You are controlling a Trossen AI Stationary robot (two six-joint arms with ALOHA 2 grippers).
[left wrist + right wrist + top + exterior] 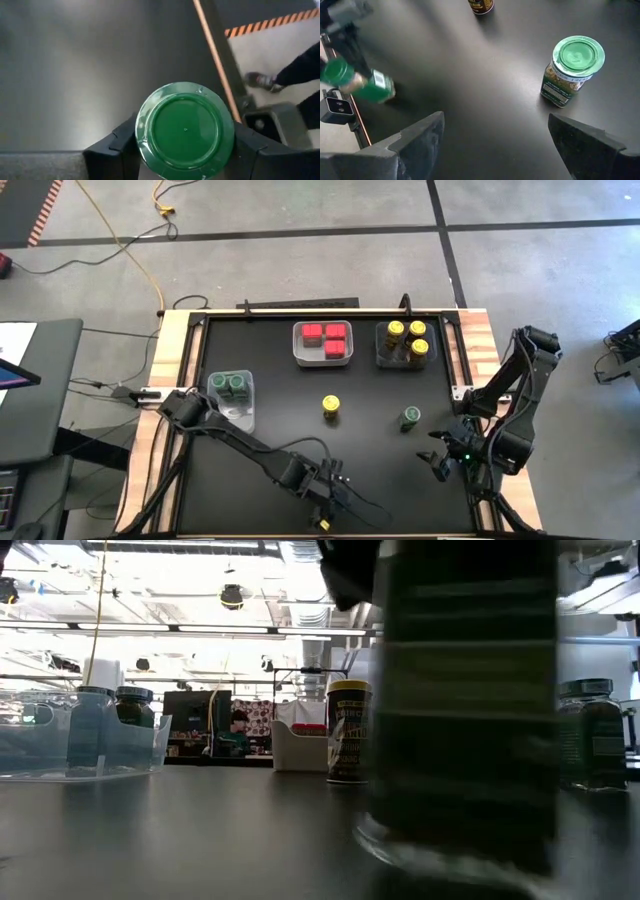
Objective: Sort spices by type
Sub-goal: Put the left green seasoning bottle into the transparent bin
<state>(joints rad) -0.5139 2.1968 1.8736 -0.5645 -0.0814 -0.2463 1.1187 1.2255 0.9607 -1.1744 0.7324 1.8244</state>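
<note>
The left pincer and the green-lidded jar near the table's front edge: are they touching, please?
Touching. In the left wrist view, the left pincer has both dark fingers pressed against opposite sides of the green-lidded jar, with no gap showing.

Far edge, middle: a tray (322, 358) holding three boxes (324, 333).
Far edge, right: a second tray (385, 355) holding three jars (407, 340).
Left side: a third tray (246, 413) with two jars (231, 384) in it.
Desk (290, 410) centre: one jar (331, 407) standing alone.
Right of centre: another lone jar (410, 418).
Near edge: left tool (325, 498) clamped around a jar (185, 131).
Near right: right tool (440, 463), near the lone jar, not touching.
</note>
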